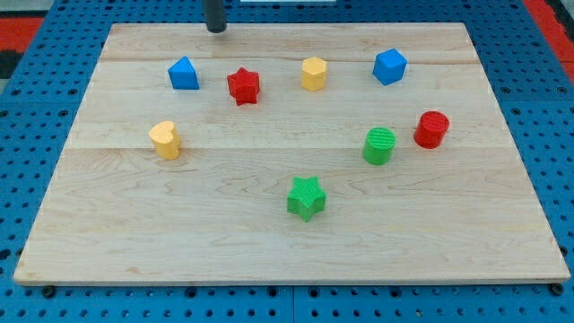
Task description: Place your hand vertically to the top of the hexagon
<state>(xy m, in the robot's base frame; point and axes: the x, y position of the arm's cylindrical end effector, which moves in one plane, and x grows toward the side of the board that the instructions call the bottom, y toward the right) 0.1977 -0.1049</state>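
On the tabletop point(269, 242), going left to right: a yellow heart point(165, 139), a blue block point(184, 74), then my tip point(216, 29) at the top edge, touching nothing; I have no fingers, so nothing is held. Next are a red star point(243, 85) and a green star point(306, 197). The yellow hexagon point(314, 73) sits right of my tip, its top side unoccupied.

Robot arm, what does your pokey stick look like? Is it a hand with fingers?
No fingers at all. The only part of my arm showing is a straight, round rod, dark grey to black and plain, with no markings, cables or sleeve in sight. Its lower end, my tip, is blunt and flat. The rest of the arm is cut off at the view's top, so I cannot say how it looks.
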